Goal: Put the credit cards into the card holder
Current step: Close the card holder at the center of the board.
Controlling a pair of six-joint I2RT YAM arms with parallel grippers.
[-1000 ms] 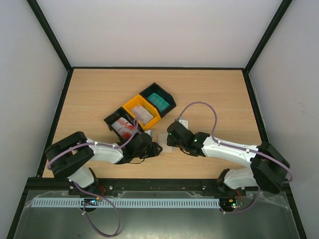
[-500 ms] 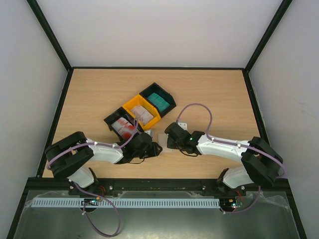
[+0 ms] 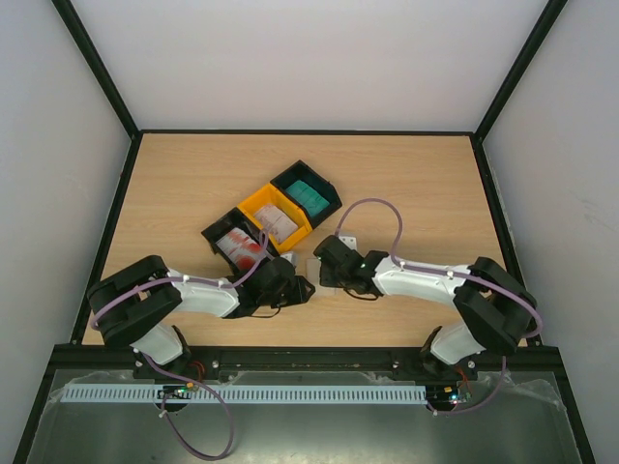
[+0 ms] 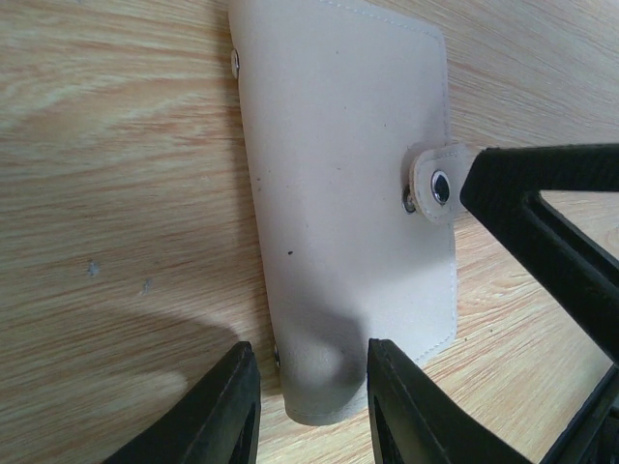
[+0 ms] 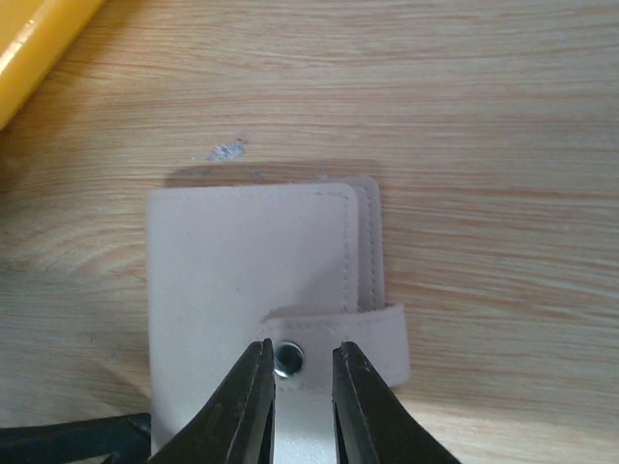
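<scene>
The beige card holder [image 3: 312, 268] lies closed and flat on the table between both grippers. My left gripper [image 4: 311, 348] is open and low over the holder's near corner [image 4: 343, 193], which sits between its fingers. My right gripper [image 5: 302, 350] hangs over the snap tab [image 5: 372, 338], its jaws narrowly open with the metal snap between the tips. The credit cards lie in the trays: a red-blotched card [image 3: 242, 247], a white-grey card [image 3: 280, 224] and a teal card [image 3: 309, 197].
The joined black-yellow-black trays [image 3: 259, 205] stand diagonally just behind the grippers, and the yellow tray's corner [image 5: 34, 39] is close to the holder. A small white piece [image 3: 352, 238] is part of the right gripper. Black frame rails border the table.
My right gripper has come down over the holder's snap tab and its jaws have narrowed. The left gripper and the holder have not moved.
</scene>
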